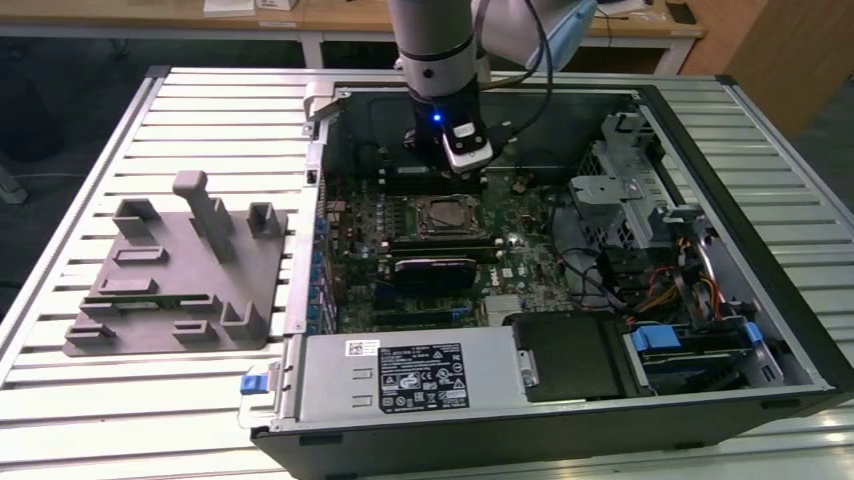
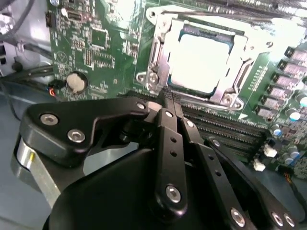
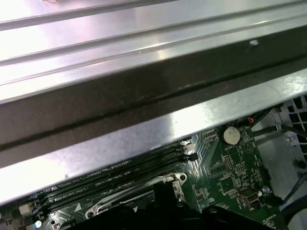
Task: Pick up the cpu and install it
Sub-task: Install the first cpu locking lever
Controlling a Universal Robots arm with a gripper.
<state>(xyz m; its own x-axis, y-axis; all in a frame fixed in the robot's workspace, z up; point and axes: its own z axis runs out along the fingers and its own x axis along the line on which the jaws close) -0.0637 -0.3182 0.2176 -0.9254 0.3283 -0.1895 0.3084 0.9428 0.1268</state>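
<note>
The cpu [image 2: 204, 60] lies flat in the metal socket frame [image 2: 160, 72] on the green motherboard [image 2: 96, 43], its pale silver top glaring under the light. In the exterior view the cpu [image 1: 445, 214] sits in the middle of the board inside the open computer case. My gripper [image 1: 462, 168] hangs just behind the socket, a little above the board. In the second wrist view the black fingers [image 2: 169, 139] are pressed together with nothing between them, their tips close to the socket's near edge and apart from the chip.
The grey fixture tray [image 1: 174, 280] with upright posts lies on the slatted table at the exterior view's left. Memory slots [image 2: 230, 129] run beside the socket. The case's metal wall [image 3: 144, 129] is close to the arm. Cables and drive bays [image 1: 654, 250] crowd the exterior view's right.
</note>
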